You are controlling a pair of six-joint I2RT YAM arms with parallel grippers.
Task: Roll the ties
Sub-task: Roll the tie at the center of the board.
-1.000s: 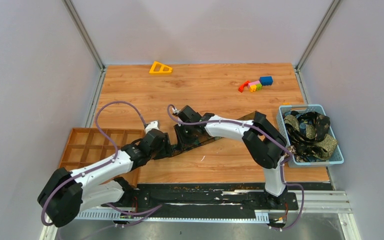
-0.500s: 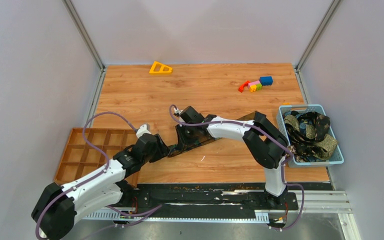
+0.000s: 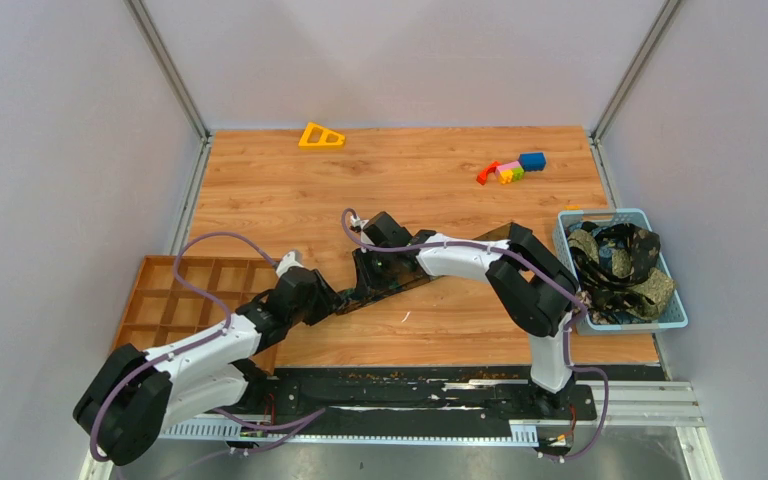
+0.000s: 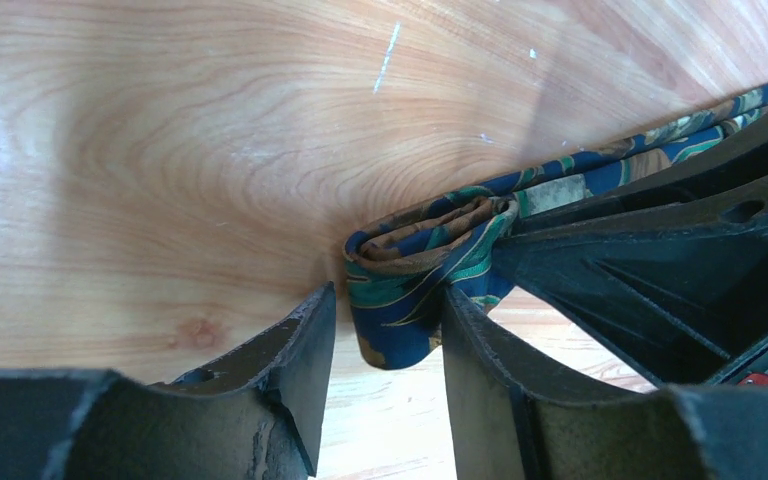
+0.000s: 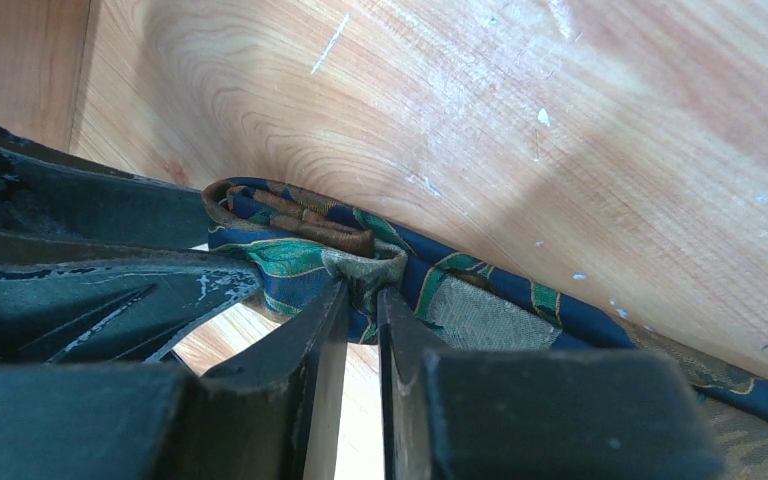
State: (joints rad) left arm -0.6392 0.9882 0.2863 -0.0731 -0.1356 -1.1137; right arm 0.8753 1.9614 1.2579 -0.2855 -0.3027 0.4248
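Judging by what lies on the table [image 3: 410,180], we are early in the job. One tie [image 4: 415,300] is stretched slantwise across the middle of the boards, and only its near, narrow end has been turned over on itself into a small, loose coil of a few layers. The long remainder lies flat and unrolled, running off under the right arm. The other ties [image 3: 615,260] sit in a heap in the blue basket [image 3: 600,214] at the right edge, none of them rolled. The wooden tray [image 3: 175,290] at the left holds nothing that we can see.

Our left arm reaches low from its base toward the centre. The left gripper [image 4: 388,310] is close to the boards with its jaws apart on either side of the coil: one finger seems to touch the cloth, the other stands just off it. Our right arm bends its elbow out toward the basket and sends the forearm back leftward. The right gripper [image 5: 362,295] is pinched tight on a fold of the tie, just behind the coil.
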